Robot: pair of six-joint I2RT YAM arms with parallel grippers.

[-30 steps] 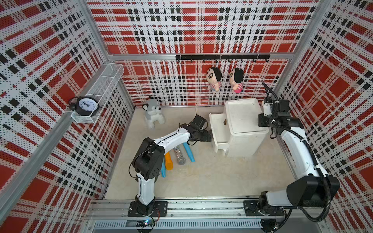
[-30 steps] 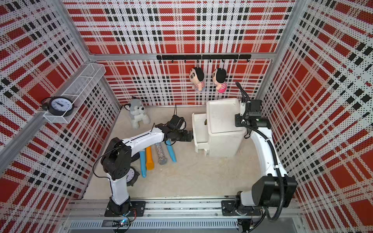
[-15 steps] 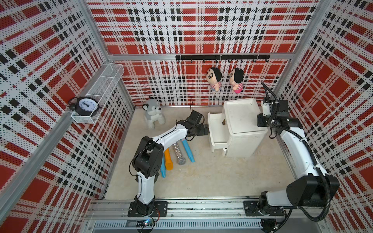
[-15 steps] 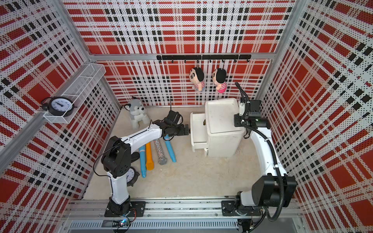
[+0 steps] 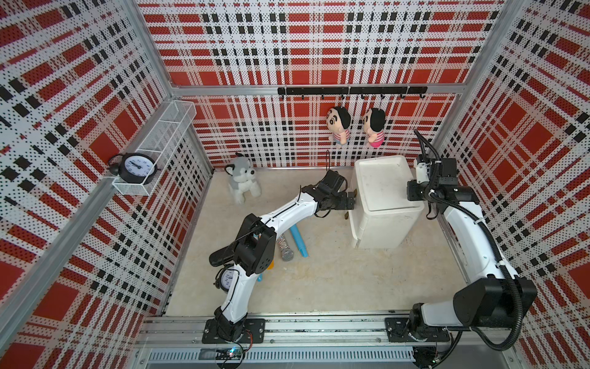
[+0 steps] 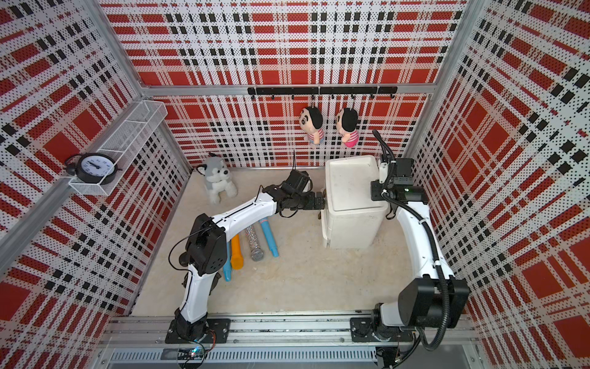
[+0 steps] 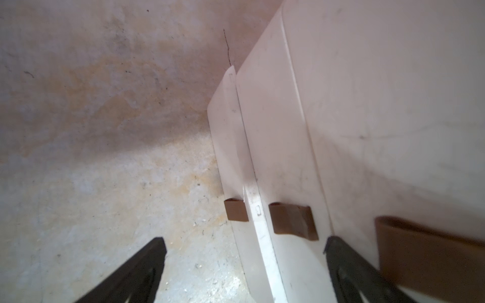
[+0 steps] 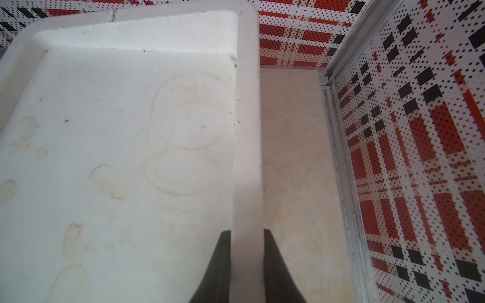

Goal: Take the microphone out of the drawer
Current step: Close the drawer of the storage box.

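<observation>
in both top views the left gripper (image 5: 350,202) (image 6: 319,202) is seen spread wide and empty, just in front of the drawer cabinet (image 5: 383,188) (image 6: 351,182). the drawer fronts (image 5: 356,228) (image 6: 326,228) are shown closed against the cabinet face. a second ago the top one stood well out, and half a second ago it was still as far out. the left arm is stretched further toward the cabinet than before. the right gripper (image 5: 412,191) (image 6: 376,191) is set on the cabinet's opposite edge, as it was a second ago. toy microphones are laid side by side on the floor (image 5: 335,281) (image 6: 319,281) under the left arm, well apart from the cabinet and unmoved. they include a silver microphone (image 5: 284,250) (image 6: 254,244), a blue microphone (image 5: 298,241) (image 6: 269,238) just beside it, and an orange microphone (image 6: 237,252). whether anything is left inside the drawers cannot be told, since their insides are hidden.

in the left wrist view the two black fingers (image 7: 141,272) are shown far apart, with nothing held between them. three brown handles (image 7: 291,221) are seen on the white fronts, which are closed up close to one another.

in the right wrist view the right gripper (image 8: 246,249) is seen clamped on the raised rim (image 8: 246,131) of the cabinet's stained white top. one finger is placed inside the rim and one outside it.
</observation>
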